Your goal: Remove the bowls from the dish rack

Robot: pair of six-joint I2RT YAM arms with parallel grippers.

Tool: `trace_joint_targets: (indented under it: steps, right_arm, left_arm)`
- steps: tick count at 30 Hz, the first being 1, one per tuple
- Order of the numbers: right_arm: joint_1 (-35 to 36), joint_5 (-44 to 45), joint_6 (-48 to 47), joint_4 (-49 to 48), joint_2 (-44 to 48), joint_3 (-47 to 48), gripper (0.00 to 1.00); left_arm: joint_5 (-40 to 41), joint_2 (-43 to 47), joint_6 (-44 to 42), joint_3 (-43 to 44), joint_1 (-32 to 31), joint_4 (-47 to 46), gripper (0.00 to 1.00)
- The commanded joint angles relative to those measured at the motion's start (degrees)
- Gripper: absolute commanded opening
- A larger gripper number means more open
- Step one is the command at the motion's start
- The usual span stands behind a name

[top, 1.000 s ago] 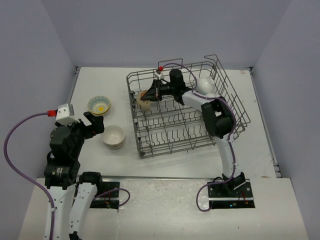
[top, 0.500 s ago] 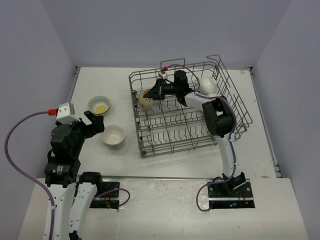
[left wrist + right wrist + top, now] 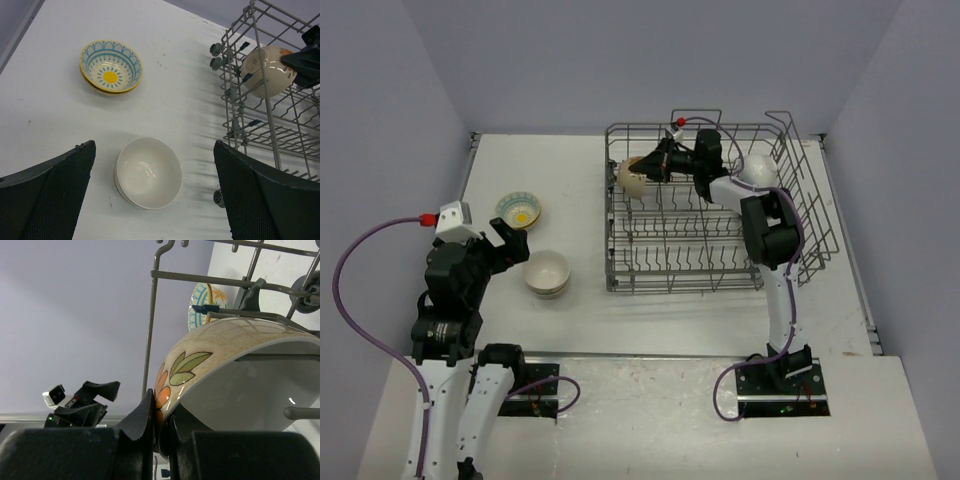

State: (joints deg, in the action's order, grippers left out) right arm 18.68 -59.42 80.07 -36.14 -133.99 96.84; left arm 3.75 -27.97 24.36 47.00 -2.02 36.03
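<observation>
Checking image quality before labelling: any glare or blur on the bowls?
Left wrist: sharp, a small highlight inside the white bowl. Right wrist: streaky reflections across the patterned bowl. Top external: even light, soft shadows, no visible glare.

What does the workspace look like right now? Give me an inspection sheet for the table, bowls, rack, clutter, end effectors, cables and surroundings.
Surface: white table, faintly specked.
Job's things: dish rack on the table's right half; cream patterned bowl raised at its far left corner; what looks like an upturned white bowl in its far right corner; teal-rimmed bowl and stacked white bowls on the table left of the rack.
Clutter: nothing seen.
End effectors: right end effector shut on the cream patterned bowl's rim; left end effector open, holding nothing, near the stacked white bowls.
Cables: purple cable looping beside the left arm; second cable by the right arm's base.
Surroundings: plain grey walls.
</observation>
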Motion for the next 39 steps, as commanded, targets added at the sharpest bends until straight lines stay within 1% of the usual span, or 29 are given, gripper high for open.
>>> trace_joint_targets:
  steps: [1, 3, 5, 6, 7, 8, 10, 11, 13, 14, 15, 19, 20, 21, 23, 24, 25, 27, 28, 30, 32, 34, 35, 37, 38, 39]
  right_arm:
    - [-1.18, -1.58, 5.62, -17.74, 10.95, 9.33, 0.0]
    - [-1.54, -2.62, 5.8, -17.13, 11.38, 10.91, 0.0]
    - [-1.54, -2.9, 3.52, -14.15, 12.0, 11.27, 0.0]
    - [-1.54, -2.9, 0.73, -5.26, 12.61, 11.88, 0.0]
    - [-1.45, -2.03, -5.91, -0.64, 13.14, 11.88, 0.0]
    - [-1.45, -1.58, -9.11, 6.36, 13.49, 11.62, 0.0]
    - [-1.36, -0.44, -17.27, 11.86, 14.37, 9.96, 0.0]
    - [-1.28, -0.78, -18.62, 13.27, 14.46, 8.38, 0.0]
    - [-1.45, -2.89, -18.9, 11.98, 14.11, 6.79, 0.0]
    - [-1.45, -3.59, -18.29, 8.66, 13.94, 5.22, 0.0]
    - [-1.45, -4.12, -17.42, 7.41, 13.5, 4.68, 0.0]
    - [-1.45, -4.83, -18.03, 5.04, 13.23, 2.57, 0.0]
    - [-1.45, -5.87, -16.46, -1.06, 12.97, 1.26, 0.0]
    - [-1.45, -6.58, -11.48, -5.04, 12.36, 1.07, 0.0]
    - [-1.54, -8.51, -8.28, -9.28, 9.81, 3.17, 0.0]
    - [-1.54, -9.3, -7.57, -9.73, 9.11, 3.97, 0.0]
    - [-1.63, -9.4, -8.17, -8.26, 8.84, 4.06, 0.0]
    - [-1.63, -8.09, -14.48, -5.45, 9.8, 3.19, 0.0]
    - [-1.8, -7.12, -17.64, 0.31, 10.59, 2.75, 0.0]
    - [-1.71, -4.67, -24.84, 4.22, 12.7, 1.08, 0.0]
    - [-1.8, -3.17, -27.32, 6.51, 13.75, -0.5, 0.0]
    - [-1.8, 0.87, -28.48, 7.84, 14.72, -2.95, 0.0]
    - [-1.8, 0.62, -26.13, 5.4, 14.73, -3.93, 0.0]
    - [-1.89, -2.71, -21.04, -2.5, 13.33, -3.68, 0.0]
    - [-1.89, -4.03, -14.83, -9.58, 12.02, -3.85, 0.0]
    - [-1.89, -4.21, -12.33, -12.52, 11.65, -3.85, 0.0]
  left_arm:
    - [1.17, -0.51, -0.98, 0.63, -0.26, -1.4, 1.0]
    - [1.35, -0.86, -0.98, 0.72, -0.26, -1.4, 1.0]
    - [1.44, -1.12, -0.98, 0.81, -0.26, -1.23, 1.0]
    - [1.61, -1.47, -0.98, 0.98, -0.26, -1.14, 1.0]
    - [1.7, -1.56, -0.98, 0.98, -0.18, -1.05, 1.0]
    - [1.87, -1.65, -0.98, 1.07, -0.26, -0.96, 1.0]
    - [1.96, -1.57, -0.98, 1.25, -0.26, -0.79, 1.0]
    - [1.96, -1.48, -0.98, 1.25, -0.26, -0.79, 1.0]
    - [1.88, -1.39, -0.98, 1.25, -0.26, -0.96, 1.0]
    - [1.88, -1.48, -0.98, 1.25, -0.26, -0.96, 1.0]
    - [1.79, -1.83, -0.98, 1.25, -0.26, -0.96, 1.0]
    - [1.7, -1.83, -1.07, 1.25, -0.26, -0.87, 1.0]
    - [1.79, -1.57, -1.07, 1.25, -0.26, -0.96, 1.0]
    - [1.7, -1.48, -1.07, 1.25, -0.26, -0.96, 1.0]
    - [1.61, -1.48, -1.07, 1.16, -0.26, -1.05, 1.0]
    - [1.53, -1.56, -1.07, 1.16, -0.26, -1.05, 1.0]
    - [1.61, -1.48, -1.07, 1.16, -0.26, -1.05, 1.0]
    - [1.35, -1.3, -1.16, 1.25, -0.26, -1.05, 1.0]
    - [1.26, -1.13, -1.16, 1.16, -0.26, -1.14, 1.0]
    - [1.17, -0.78, -1.16, 1.07, -0.26, -1.23, 1.0]
    - [1.0, -0.69, -1.16, 0.9, -0.26, -1.4, 1.0]
    - [1.0, -0.77, -1.16, 0.9, -0.26, -1.4, 1.0]
    - [1.0, -0.77, -1.16, 0.9, -0.26, -1.4, 1.0]
    - [1.0, -0.69, -1.16, 0.81, -0.26, -1.4, 1.0]
    - [0.91, -0.69, -1.16, 0.81, -0.26, -1.49, 1.0]
    - [1.0, -0.69, -1.16, 0.81, -0.26, -1.49, 1.0]
